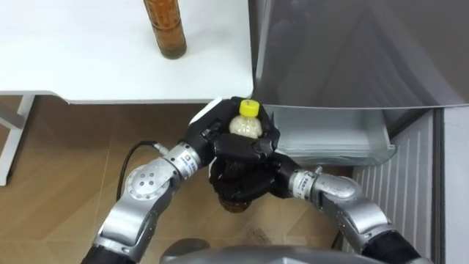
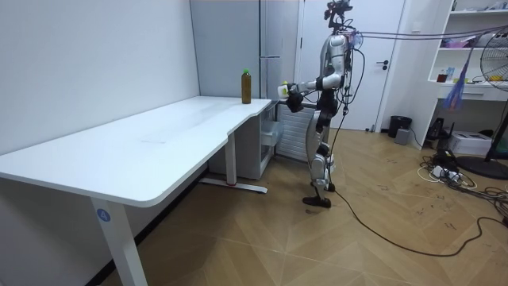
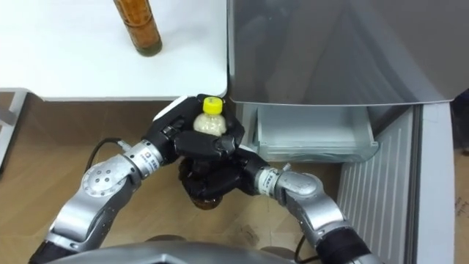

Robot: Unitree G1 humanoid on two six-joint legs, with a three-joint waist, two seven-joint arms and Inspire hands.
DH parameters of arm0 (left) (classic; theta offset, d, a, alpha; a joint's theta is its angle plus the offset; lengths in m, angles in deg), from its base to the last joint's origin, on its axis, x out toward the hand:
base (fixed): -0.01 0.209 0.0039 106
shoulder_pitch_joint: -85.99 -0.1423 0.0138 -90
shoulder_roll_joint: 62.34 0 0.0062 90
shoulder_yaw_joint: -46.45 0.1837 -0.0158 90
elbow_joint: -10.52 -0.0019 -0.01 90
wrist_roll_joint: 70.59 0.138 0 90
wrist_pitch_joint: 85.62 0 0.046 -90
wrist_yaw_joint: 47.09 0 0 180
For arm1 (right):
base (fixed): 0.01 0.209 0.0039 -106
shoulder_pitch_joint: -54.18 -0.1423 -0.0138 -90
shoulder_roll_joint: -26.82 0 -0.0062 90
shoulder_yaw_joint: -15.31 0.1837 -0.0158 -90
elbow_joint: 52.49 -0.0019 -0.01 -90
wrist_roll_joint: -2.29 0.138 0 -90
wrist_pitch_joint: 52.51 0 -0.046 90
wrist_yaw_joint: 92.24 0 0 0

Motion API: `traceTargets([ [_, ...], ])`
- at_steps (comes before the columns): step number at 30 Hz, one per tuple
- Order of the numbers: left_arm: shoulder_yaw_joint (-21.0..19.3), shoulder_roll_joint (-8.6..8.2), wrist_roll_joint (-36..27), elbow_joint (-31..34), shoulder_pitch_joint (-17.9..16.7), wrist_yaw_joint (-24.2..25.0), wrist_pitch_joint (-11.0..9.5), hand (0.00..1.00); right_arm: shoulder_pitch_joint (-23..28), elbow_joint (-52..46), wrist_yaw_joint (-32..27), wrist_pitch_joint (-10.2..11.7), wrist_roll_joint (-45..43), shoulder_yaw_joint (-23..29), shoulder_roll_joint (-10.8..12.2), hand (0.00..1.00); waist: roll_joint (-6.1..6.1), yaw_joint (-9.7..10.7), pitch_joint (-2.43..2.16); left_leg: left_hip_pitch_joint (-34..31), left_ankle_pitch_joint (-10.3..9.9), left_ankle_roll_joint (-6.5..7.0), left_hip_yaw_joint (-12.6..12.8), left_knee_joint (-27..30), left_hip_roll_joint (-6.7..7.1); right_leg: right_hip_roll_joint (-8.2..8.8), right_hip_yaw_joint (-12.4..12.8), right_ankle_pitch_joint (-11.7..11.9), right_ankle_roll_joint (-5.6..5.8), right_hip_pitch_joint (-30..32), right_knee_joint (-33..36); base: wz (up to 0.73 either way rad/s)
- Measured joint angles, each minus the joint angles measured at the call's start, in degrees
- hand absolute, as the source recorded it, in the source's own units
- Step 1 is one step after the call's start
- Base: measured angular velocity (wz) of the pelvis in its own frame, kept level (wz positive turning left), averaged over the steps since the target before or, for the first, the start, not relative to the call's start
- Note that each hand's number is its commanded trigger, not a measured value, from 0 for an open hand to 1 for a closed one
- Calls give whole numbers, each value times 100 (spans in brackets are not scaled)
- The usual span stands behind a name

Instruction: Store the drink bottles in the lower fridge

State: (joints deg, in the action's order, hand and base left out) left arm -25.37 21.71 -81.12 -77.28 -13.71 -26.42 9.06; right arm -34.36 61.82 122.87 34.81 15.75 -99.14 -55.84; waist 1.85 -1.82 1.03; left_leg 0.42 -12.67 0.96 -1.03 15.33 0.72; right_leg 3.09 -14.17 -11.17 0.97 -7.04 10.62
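Your robot stands at the end of the white table (image 1: pixel 88 66), right beside the grey fridge (image 1: pixel 344 51). Both of its arms are drawn in front of its body.

The 2 hands meet around 1 drink, the yellow-capped bottle (image 1: pixel 249 121). The left hand (image 1: pixel 205 136) comes in from the lower left, and its fingers are curled round the upper part of the bottle on the side nearest the table. The right hand (image 1: pixel 245 176) comes in from the lower right. It wraps the bottle's body lower down, and its dark fingers lie across the front below the left hand's fingers. The cap points up toward the head camera. A brownish base peeks out below the right hand.

The bottle is in the air over the wooden floor (image 1: pixel 66 147), just off the table's near edge and close to the corner that faces the fridge. It is not touching the table.

Just beside the hands, on the robot's right, the fridge's lower drawer (image 1: pixel 330 136) stands pulled out beneath the grey upper front.

A 2nd drink, the brown bottle (image 1: pixel 165 29), stands upright on the table, back from the near edge and near that same fridge-side end.
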Motion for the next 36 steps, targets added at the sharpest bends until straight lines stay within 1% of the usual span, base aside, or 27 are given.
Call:
traceTargets([
  [2, -4, -41, 0, 0, -1, -32, 0, 100, 2, 0, -11, 19, 0, 18, 10, 100, 0, -2, 0, 11, 0, 0, 0, 5, 0, 0, 1, 0, 0, -4, 0, 0],
  [6, -12, -54, 0, 0, -2, -59, 0, 100, 8, 0, -39, 27, 0, 18, 23, 100, -3, -1, 0, 22, 0, 0, 0, 17, 0, 0, 3, 0, 0, -7, -1, 0],
  [7, -11, -54, 0, 0, -2, -69, 0, 98, 9, 0, -45, 27, 0, 18, 26, 100, -3, 0, 0, 24, 0, 0, 0, 18, 0, 0, 3, 0, 0, -9, -1, 0],
  [8, -9, -56, 1, 0, -2, -87, 0, 93, 9, 0, -55, 27, 1, 18, 29, 100, -5, 0, 1, 24, 0, 0, 0, 18, 0, 0, 3, 0, 0, -9, -2, 0],
  [10, -8, -59, 1, 0, -2, -97, 0, 53, 9, 0, -64, 27, 1, 18, 32, 100, -7, -1, 1, 24, 0, 0, -1, 18, 0, 0, 3, 0, 0, -10, -2, 0],
  [11, -8, -59, 1, 0, -2, -100, 0, 5, 9, 0, -67, 27, 1, 18, 33, 100, -8, 0, 1, 24, 0, 0, -1, 17, 0, 0, 3, 0, 0, -10, -2, 0],
  [12, -8, -60, 1, 0, -2, -101, -1, 0, 9, 0, -69, 27, 1, 18, 33, 100, -10, 0, 1, 25, 0, 0, -1, 17, 0, 0, 3, 0, 0, -11, -2, 0],
  [26, 9, -5, 13, 0, -2, -140, -1, 0, 135, 3, -148, 13, -5, 12, -88, 100, -4, -3, 4, 28, 0, 0, 16, 0, 0, -11, 177, -1, 1, -21, -2, 0],
  [36, -24, 20, 13, 5, 1, -249, -2, 0, 135, 3, -223, 13, -5, 46, -109, 100, -11, -9, 3, 22, 0, 0, 16, -6, -1, -13, 149, -1, 1, -18, -1, 0],
])
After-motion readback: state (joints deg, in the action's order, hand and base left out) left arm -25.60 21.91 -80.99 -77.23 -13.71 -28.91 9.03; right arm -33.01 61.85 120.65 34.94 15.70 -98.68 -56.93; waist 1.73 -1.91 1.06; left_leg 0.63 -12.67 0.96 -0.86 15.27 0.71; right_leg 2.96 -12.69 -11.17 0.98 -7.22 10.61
